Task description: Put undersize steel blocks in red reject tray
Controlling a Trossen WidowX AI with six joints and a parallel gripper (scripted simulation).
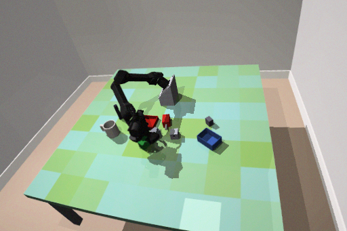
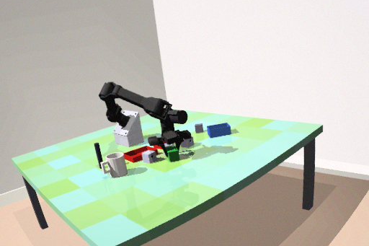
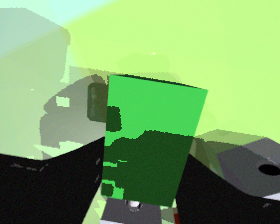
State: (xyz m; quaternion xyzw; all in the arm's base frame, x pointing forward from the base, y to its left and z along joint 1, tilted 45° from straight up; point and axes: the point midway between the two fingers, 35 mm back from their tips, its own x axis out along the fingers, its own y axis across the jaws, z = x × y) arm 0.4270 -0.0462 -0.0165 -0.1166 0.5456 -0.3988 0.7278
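Left of centre in the exterior frame, we see the mug (image 1: pixel 112 130) (image 2: pixel 117 165); rightward, our jaws (image 1: pixel 149 139) (image 2: pixel 172 149) grip the green gauge (image 1: pixel 144 143) (image 2: pixel 173 155) (image 3: pixel 153 117). Its handle's long axis runs near-vertically mid-frame in the wrist view, silvery tip (image 3: pixel 134 204) at bottom.

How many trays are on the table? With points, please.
2. The red one (image 1: pixel 152 122) (image 2: pixel 137 158) is partly hidden behind the arm (image 1: pixel 120 94) (image 2: pixel 131 97) in the top view. The blue one (image 1: pixel 211 139) (image 2: pixel 219 131) is beside the small dark cube (image 1: pixel 209 121) (image 2: pixel 199 128).
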